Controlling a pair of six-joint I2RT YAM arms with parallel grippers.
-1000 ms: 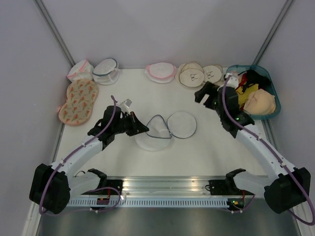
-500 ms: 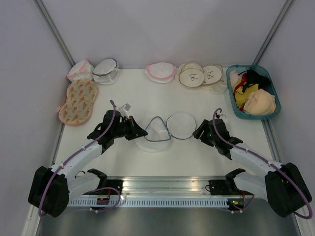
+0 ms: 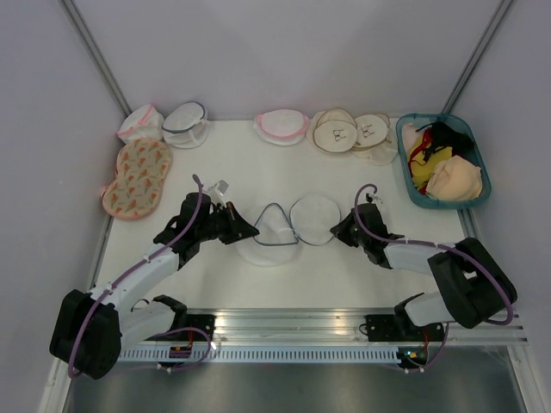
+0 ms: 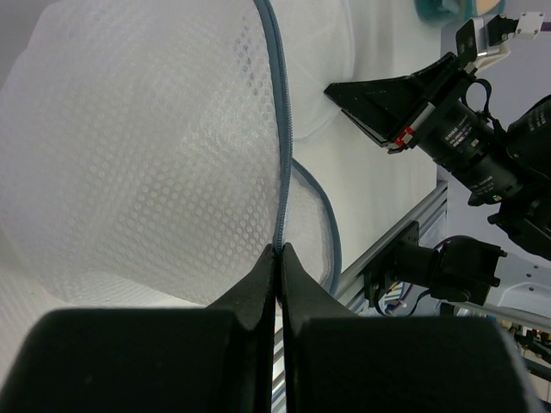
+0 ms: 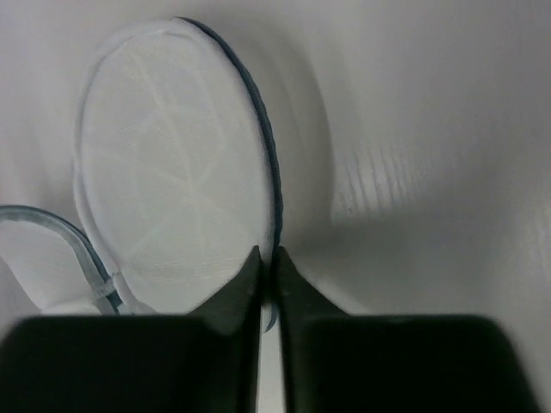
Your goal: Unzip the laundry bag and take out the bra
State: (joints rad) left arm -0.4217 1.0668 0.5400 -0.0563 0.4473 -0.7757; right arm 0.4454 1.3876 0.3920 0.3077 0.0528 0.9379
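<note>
laundry bag (image 3: pixel 269 243) mid-table, unzipped, lid (image 3: pixel 316 217) lying open to its right, looks empty | bra (image 3: pixel 458 179) sits in bin (image 3: pixel 402 168) far right, so probably done bar your letting go | left gripper (image 4: pixel 279 254) pinches zipper trim, right gripper (image 5: pixel 267 262) closed on lid edge | bare table (image 3: pixel 258 172) around bag; spare bags (image 3: pixel 281 126) well apart along far edge

Matt, translucent mesh laundry bag (image 4: pixel 146 163)

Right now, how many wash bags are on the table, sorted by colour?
Dark-trimmed white mesh bags: 2, the open laundry bag and one at the back left
Pink-trimmed white bags: 2
Beige round bags: 2
Orange-patterned bag: 1
Total: 7
</note>
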